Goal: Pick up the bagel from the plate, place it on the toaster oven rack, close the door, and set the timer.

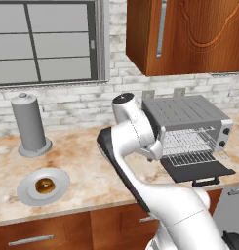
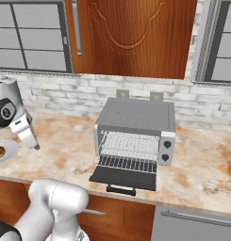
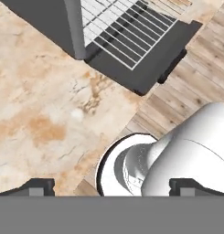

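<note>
The bagel [image 1: 44, 185] is lying on the plate [image 1: 60, 177] at the lower left of the left base view, well apart from the claw [image 3: 111, 186], which is hanging empty with jaws apart, looking toward the door [image 3: 145, 55] at upper right.

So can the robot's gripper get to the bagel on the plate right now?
Probably yes. The bagel lies uncovered in the middle of the plate, with bare counter around it. The canister stands apart behind it, and the gripper is open over the counter.
</note>
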Available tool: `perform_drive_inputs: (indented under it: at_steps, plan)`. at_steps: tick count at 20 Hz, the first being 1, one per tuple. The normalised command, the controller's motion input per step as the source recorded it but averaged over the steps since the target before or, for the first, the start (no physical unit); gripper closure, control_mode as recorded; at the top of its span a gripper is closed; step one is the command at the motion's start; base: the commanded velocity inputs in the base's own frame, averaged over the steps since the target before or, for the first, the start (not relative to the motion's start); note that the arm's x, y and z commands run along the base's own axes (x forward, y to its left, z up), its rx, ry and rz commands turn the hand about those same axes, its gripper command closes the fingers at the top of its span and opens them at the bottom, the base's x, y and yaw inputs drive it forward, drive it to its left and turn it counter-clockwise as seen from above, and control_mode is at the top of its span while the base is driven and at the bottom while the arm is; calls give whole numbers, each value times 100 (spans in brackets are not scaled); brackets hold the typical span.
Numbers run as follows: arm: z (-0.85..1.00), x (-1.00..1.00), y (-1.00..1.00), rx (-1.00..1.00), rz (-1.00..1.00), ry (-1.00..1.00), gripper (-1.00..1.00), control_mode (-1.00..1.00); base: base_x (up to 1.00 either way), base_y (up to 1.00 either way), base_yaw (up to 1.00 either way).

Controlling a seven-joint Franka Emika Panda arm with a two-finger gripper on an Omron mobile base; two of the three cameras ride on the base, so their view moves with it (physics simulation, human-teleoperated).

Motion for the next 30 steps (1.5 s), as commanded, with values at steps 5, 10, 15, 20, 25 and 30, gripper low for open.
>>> perform_drive_inputs:
  at_steps: [5, 10, 15, 20, 25, 30]
  plan:
    - [-29, 46, 79, 0, 50, 23, -100, -100, 0, 0, 0]
    - [-37, 18, 80, 3, 38, 18, -100, -100, 0, 0, 0]
    - [-36, 0, 69, 15, 28, 0, -100, -100, 0, 0, 0]
    - [-36, 17, 57, 20, 24, 0, -100, -100, 0, 0, 0]
    - [-30, 46, 68, 10, 21, 1, -100, -100, 0, 0, 0]
    - [-29, 34, 82, 0, 11, 10, -100, -100, 0, 0, 0]
